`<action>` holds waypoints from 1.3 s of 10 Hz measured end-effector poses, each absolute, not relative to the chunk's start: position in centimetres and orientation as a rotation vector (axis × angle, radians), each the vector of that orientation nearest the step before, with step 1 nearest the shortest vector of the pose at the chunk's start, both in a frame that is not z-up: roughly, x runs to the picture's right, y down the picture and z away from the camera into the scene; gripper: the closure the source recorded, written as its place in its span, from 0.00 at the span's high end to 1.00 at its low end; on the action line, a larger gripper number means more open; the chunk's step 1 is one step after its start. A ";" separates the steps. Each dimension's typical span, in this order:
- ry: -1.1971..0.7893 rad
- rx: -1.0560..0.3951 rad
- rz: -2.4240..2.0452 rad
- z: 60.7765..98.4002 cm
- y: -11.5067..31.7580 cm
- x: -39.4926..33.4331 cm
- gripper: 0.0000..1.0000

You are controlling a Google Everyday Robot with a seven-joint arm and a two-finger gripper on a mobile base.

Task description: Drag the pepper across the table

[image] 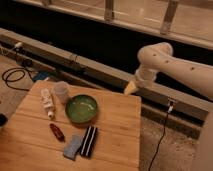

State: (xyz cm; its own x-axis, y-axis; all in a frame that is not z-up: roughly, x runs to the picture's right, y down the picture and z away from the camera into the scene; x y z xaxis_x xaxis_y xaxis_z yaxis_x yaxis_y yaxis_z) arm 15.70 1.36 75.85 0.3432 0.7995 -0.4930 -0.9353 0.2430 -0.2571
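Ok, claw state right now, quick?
Claw: open; it sits by the far right corner of the light wooden table, well apart from the small dark red glossy pepper.

One high view — angled down
Overlooks most of the table [117,131] from its near side; gripper [131,88] above the far-right corner.
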 end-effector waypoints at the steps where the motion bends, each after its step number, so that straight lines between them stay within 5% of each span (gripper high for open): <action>1: 0.250 -0.585 1.137 75.5 1.6 12.7 0.80; 6: 0.170 -0.649 0.935 73.1 5.5 3.1 0.80; 13: 0.142 -0.676 0.934 73.6 5.8 3.4 0.80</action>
